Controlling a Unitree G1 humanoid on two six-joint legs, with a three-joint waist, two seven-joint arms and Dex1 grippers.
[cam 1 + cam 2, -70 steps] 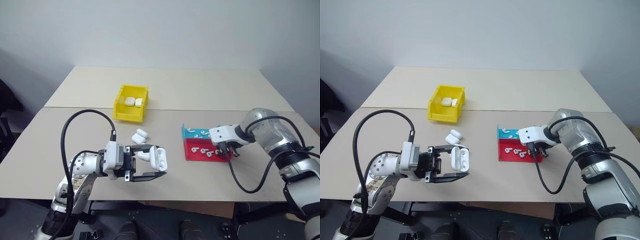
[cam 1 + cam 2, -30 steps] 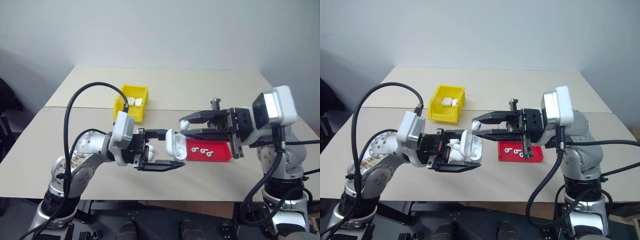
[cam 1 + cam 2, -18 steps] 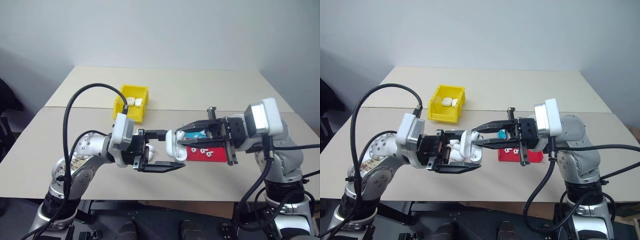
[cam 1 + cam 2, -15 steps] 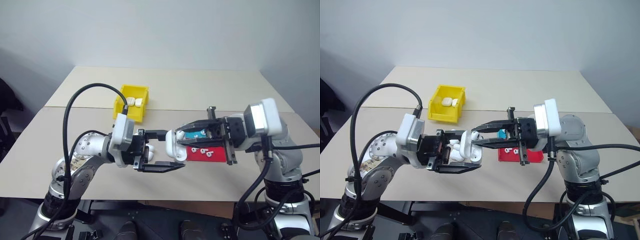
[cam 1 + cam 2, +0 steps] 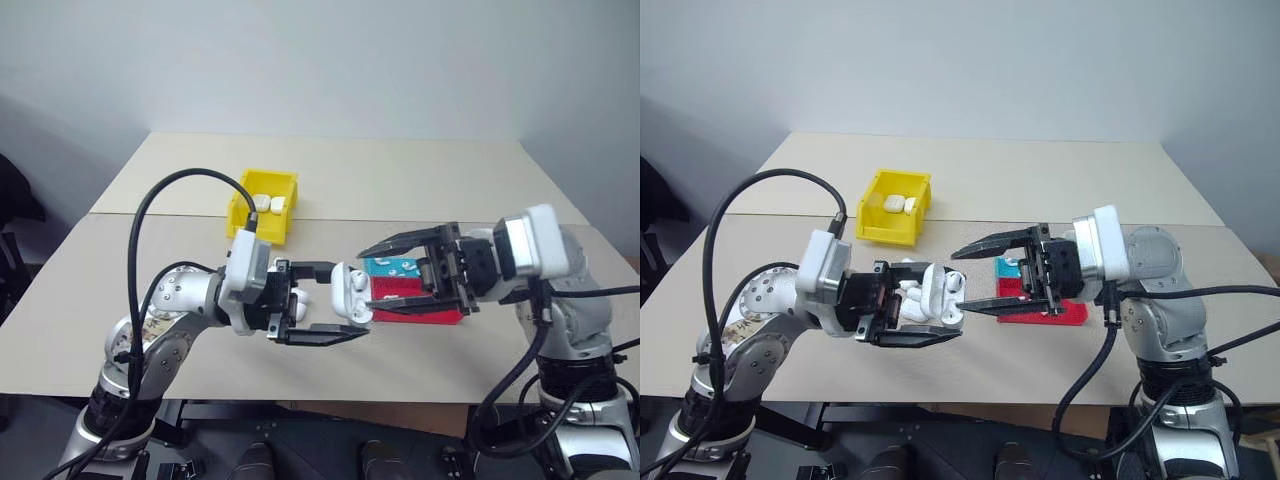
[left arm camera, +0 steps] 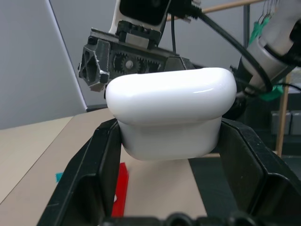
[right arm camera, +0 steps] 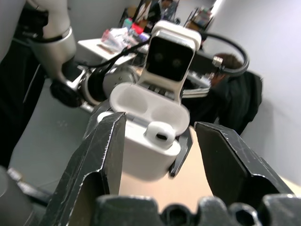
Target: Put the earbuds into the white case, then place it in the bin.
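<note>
My left gripper (image 5: 345, 298) is shut on the white case (image 5: 342, 291), holding it above the table's middle with its lid swung open. In the right wrist view one earbud (image 7: 159, 132) sits in a socket of the case (image 7: 148, 150). My right gripper (image 5: 368, 280) faces the case from the right, open, with its fingertips just off the case above and below. More earbuds (image 5: 400, 267) lie on the tray behind it. The yellow bin (image 5: 240, 215) stands farther back on the left. In the left wrist view the case (image 6: 171, 110) sits between my fingers.
The red-and-teal tray (image 5: 425, 312) lies at the right, partly behind my right gripper. Two white cases (image 5: 268, 203) lie in the bin. Other white cases (image 5: 908, 293) rest on the table behind my left gripper.
The right gripper has opened at the case. The earbud that it held at its fingertips now sits in the case. The left gripper has risen with the case.
</note>
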